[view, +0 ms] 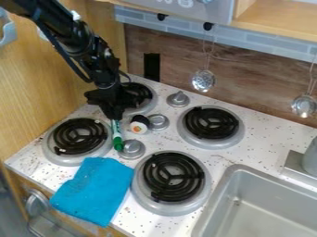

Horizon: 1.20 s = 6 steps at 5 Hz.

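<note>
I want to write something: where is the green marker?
In the camera view, the green marker is left of center, just below the end effector, between the leftmost burner and the toy sushi roll.

A black robot arm [77, 44] slants down from the upper left, its gripper [114, 116] pointing downward, drawn nearly closed.

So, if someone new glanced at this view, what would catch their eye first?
Probably the bright blue cloth, lying at the counter's near left edge between the two nearer burners. Next, the black arm slanting in from the upper left, its tool low among the stove knobs, with a green-and-white marker at its tip. The black coil burners also stand out against the speckled white counter.
</note>
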Each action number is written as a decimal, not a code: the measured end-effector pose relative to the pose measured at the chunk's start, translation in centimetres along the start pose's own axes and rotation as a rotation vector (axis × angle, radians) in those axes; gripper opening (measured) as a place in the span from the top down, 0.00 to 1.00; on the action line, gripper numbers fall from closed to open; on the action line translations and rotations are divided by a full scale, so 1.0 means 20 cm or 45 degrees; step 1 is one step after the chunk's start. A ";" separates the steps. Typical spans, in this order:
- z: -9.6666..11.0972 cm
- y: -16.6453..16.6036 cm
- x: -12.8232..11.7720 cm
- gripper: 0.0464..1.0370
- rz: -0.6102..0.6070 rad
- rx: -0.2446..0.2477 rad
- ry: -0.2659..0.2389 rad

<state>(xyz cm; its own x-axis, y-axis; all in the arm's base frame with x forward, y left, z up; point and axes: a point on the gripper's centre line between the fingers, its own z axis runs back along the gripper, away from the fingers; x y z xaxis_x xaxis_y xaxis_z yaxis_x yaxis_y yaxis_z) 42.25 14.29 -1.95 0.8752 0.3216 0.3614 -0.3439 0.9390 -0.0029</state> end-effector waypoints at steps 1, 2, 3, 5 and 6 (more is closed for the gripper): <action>0.01 0.00 0.00 0.95 0.021 0.000 -0.008; 0.02 0.00 -0.01 0.97 0.035 -0.007 -0.002; 0.04 -0.01 -0.02 0.95 0.050 -0.014 0.028; 0.05 0.01 0.00 0.53 0.057 0.015 0.021; 0.05 0.01 0.02 0.23 0.070 0.025 0.006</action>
<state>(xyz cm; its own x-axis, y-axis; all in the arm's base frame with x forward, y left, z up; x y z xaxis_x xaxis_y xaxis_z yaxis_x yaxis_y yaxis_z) 42.14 14.52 -0.81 0.8562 0.3735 0.3570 -0.3984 0.9172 -0.0043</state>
